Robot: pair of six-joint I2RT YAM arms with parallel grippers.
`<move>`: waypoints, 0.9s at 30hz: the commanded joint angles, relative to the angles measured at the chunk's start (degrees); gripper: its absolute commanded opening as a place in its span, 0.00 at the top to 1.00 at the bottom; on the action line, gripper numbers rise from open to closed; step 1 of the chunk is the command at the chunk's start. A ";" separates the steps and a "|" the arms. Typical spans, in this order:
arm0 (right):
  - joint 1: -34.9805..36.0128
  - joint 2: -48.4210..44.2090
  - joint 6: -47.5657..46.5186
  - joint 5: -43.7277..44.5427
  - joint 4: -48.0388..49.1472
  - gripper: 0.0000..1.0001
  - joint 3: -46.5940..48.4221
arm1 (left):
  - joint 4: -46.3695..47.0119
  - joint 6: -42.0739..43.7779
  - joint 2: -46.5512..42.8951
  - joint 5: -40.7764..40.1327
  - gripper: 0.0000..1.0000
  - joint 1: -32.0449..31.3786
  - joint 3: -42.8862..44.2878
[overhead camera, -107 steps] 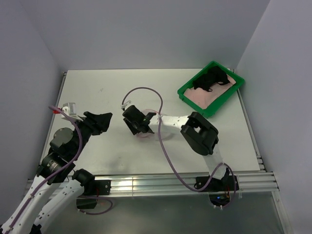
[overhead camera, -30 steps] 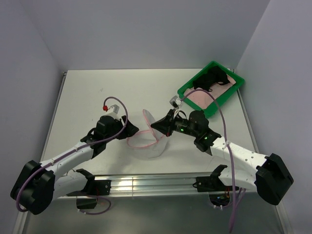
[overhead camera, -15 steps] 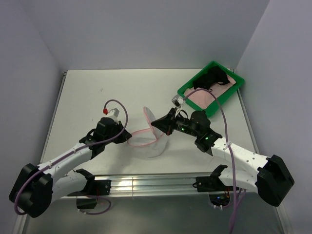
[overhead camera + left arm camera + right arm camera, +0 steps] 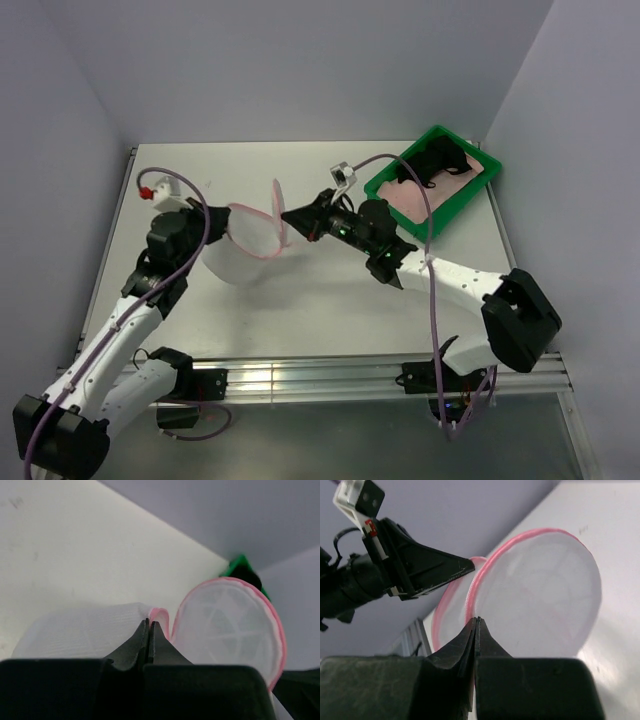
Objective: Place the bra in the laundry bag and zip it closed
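The laundry bag (image 4: 240, 256), white mesh with a pink zip rim, hangs spread between both grippers above the table. My left gripper (image 4: 218, 233) is shut on the pink rim (image 4: 160, 616) at the bag's left side. My right gripper (image 4: 288, 216) is shut on the rim of the round flap (image 4: 540, 595), its tips at the zip. In the left wrist view the round flap (image 4: 225, 625) stands upright to the right of my tips (image 4: 150, 624). The black bra (image 4: 432, 160) lies in the green tray (image 4: 466, 204) at the far right, apart from both grippers.
The white table (image 4: 300, 170) is walled at the left, back and right. The tray sits in the back right corner with a pink cloth (image 4: 415, 200) in it. A purple cable loops from the right wrist over the tray's near corner.
My left gripper has closed on the bag's rim. My right arm has carried the bag up, both arms have moved back, and the bag's round flap now stands upright.
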 commanded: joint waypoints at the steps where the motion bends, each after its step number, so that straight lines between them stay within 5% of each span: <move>1: 1.81 3.55 1.42 7.29 6.01 1.00 7.96 | 4.53 -2.10 -0.34 -1.58 1.00 6.49 2.20; 6: 1.81 8.83 4.84 15.99 2.70 0.99 7.01 | 3.14 -2.55 -2.71 -1.04 1.00 10.89 -1.22; 13: -1.78 19.03 9.06 20.22 -4.18 0.87 4.64 | 4.89 -5.45 -10.79 -3.94 1.00 12.83 -17.22; 23: -6.71 13.86 7.40 19.61 -6.29 0.79 -2.03 | 2.97 -4.83 -16.33 -2.80 1.00 12.92 -20.48; 27: -7.76 8.51 3.72 22.31 -14.10 0.58 -0.90 | 0.51 -4.83 -16.86 -2.62 0.95 13.00 -20.31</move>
